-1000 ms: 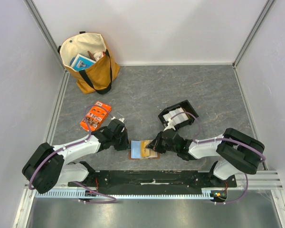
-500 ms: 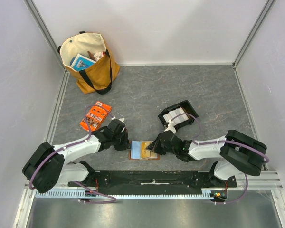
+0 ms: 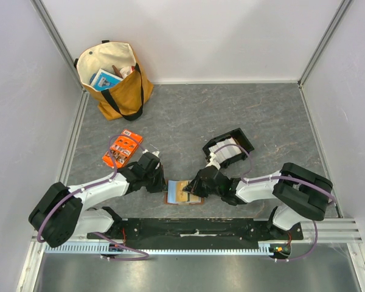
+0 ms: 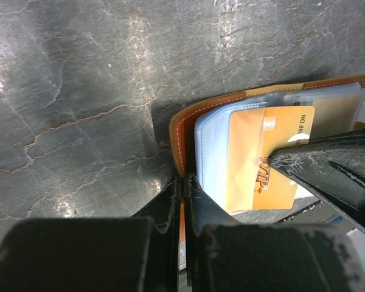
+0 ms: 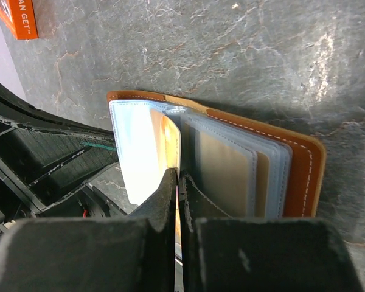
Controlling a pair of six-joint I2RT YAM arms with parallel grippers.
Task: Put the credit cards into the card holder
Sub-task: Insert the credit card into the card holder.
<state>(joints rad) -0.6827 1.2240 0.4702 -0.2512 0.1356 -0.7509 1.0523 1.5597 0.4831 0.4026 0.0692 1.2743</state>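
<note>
The tan-brown card holder (image 3: 173, 193) lies open near the table's front edge, its clear sleeves fanned out. In the left wrist view (image 4: 185, 125) my left gripper (image 4: 184, 179) is shut on the edge of its left cover. My right gripper (image 5: 178, 175) is shut on a gold credit card (image 4: 249, 158) printed "VIP", which lies partly inside a clear sleeve. In the right wrist view the card (image 5: 172, 137) shows edge-on between the sleeves of the holder (image 5: 304, 176). From above, the left gripper (image 3: 164, 184) is at the holder's left edge and the right gripper (image 3: 192, 187) over its middle. More white cards (image 3: 224, 148) stand in a black tray.
The black tray (image 3: 242, 141) sits just behind the right arm. An orange printed packet (image 3: 122, 149) lies behind the left arm and shows in the right wrist view (image 5: 21, 15). A tan tote bag (image 3: 115, 79) stands at the back left. Walls enclose the grey table.
My right gripper has shifted slightly left with the gold card, further over the open holder. The left gripper and the holder have stayed put.
</note>
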